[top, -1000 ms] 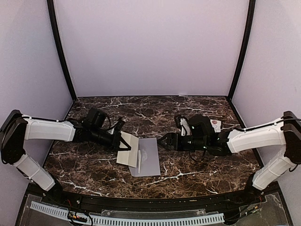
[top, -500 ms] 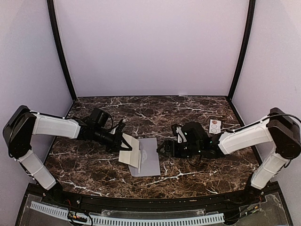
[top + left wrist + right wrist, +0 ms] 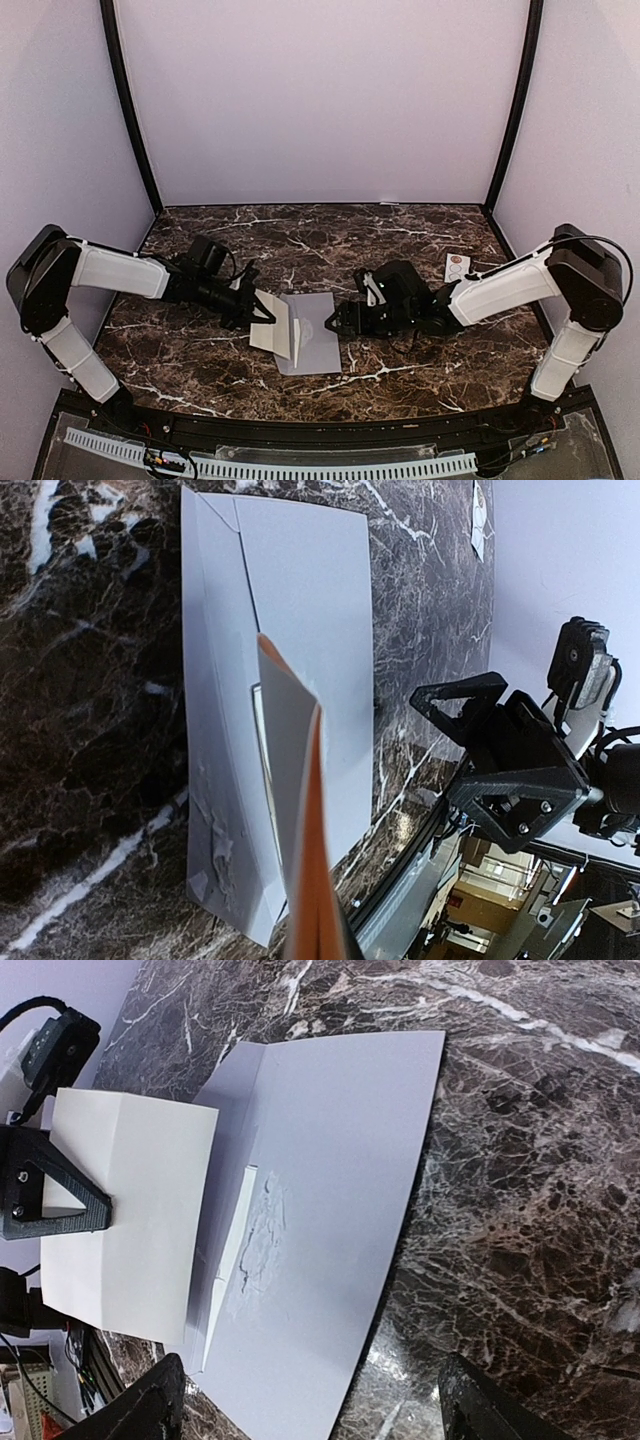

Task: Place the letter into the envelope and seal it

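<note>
The grey-lavender envelope [image 3: 318, 340] lies flat at the table's middle; it also shows in the left wrist view [image 3: 300, 600] and the right wrist view [image 3: 330, 1200]. The white folded letter [image 3: 272, 325] stands tilted at the envelope's left side, its lower edge at the envelope's opening [image 3: 228, 1250]. My left gripper [image 3: 260, 308] is shut on the letter's left part [image 3: 130, 1210]; the left wrist view shows the letter edge-on [image 3: 290, 760]. My right gripper [image 3: 335, 322] is open and empty at the envelope's right edge, its fingertips [image 3: 150, 1405] wide apart over the envelope's near end.
A small white sticker sheet [image 3: 457, 267] with circles lies on the dark marble table [image 3: 400, 230] at the right, behind the right arm. Lavender walls close in the back and both sides. The table's front edge has a rail [image 3: 270, 465].
My right gripper has lowered at the envelope's right edge. My left gripper has shifted slightly, keeping the letter at the envelope's left side.
</note>
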{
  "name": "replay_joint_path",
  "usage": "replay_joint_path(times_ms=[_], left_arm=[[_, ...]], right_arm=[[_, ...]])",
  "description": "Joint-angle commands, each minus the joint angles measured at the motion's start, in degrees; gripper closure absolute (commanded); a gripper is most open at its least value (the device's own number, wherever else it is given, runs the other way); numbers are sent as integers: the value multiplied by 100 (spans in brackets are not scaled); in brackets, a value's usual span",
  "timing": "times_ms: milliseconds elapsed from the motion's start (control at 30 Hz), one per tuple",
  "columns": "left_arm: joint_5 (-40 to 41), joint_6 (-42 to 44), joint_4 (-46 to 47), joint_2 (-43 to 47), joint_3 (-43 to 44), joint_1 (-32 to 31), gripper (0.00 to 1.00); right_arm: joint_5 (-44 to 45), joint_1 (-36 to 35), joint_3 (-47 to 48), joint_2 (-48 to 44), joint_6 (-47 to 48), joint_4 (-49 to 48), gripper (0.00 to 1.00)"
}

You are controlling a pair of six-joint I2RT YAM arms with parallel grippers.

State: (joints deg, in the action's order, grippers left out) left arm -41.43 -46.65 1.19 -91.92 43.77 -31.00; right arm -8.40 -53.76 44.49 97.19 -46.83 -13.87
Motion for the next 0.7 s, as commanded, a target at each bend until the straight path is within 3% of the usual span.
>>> replay_joint_path(times_ms=[0,667], left_arm=[[9,28,152,-114,-97,49,100],[216,402,75,-425,-126,112,100]], right_arm=[[-3,-116,283,193,27,-1,16],[-211,-222,650,751,-20,85,19]])
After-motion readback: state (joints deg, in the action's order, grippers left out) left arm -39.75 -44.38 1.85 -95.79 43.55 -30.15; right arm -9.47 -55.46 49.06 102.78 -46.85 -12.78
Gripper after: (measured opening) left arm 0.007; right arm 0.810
